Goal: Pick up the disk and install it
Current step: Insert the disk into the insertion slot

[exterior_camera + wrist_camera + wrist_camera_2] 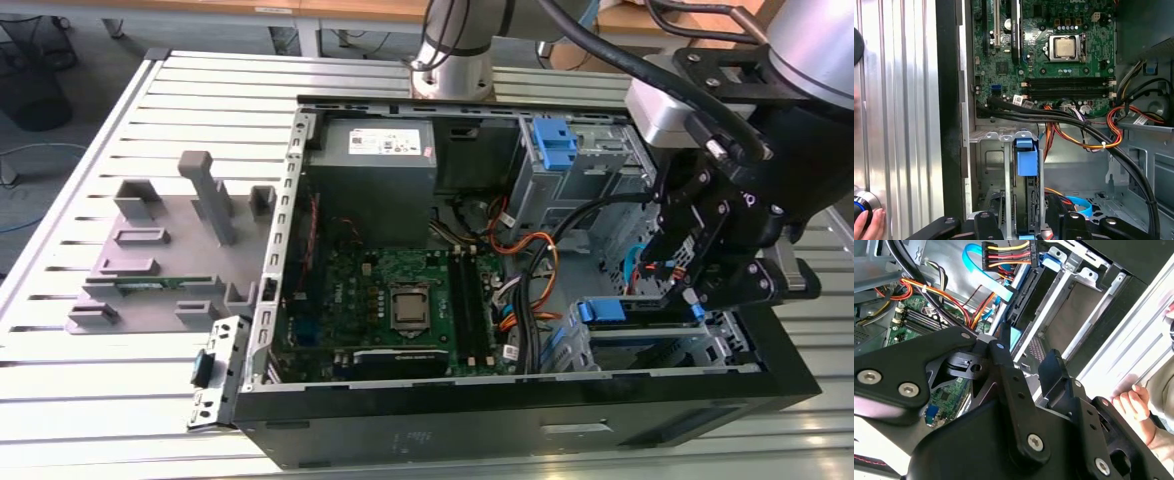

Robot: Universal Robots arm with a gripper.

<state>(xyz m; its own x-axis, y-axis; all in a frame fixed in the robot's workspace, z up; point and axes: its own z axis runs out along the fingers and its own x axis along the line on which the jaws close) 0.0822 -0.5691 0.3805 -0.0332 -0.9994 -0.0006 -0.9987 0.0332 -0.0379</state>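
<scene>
The disk (627,312) sits in the drive cage at the case's front corner, on the exterior view's right, with its blue rail on top. In the first wrist view the disk (1027,165) stands edge-on in the cage slot, blue tab towards the motherboard. My gripper (687,295) hangs directly over that cage. Its black fingers (989,222) stand apart on either side of the slot, and I see no contact with the disk. In the second wrist view the gripper (1029,355) shows open, with cage metal visible through the gap.
The open computer case (534,395) lies on a slatted metal table. Inside are a motherboard (400,300), a grey power-supply box (380,165), an upright blue latch (554,140) and cable bundles (1079,127) beside the cage. A grey fixture (160,250) lies left. A person's hand (1129,402) rests by the case.
</scene>
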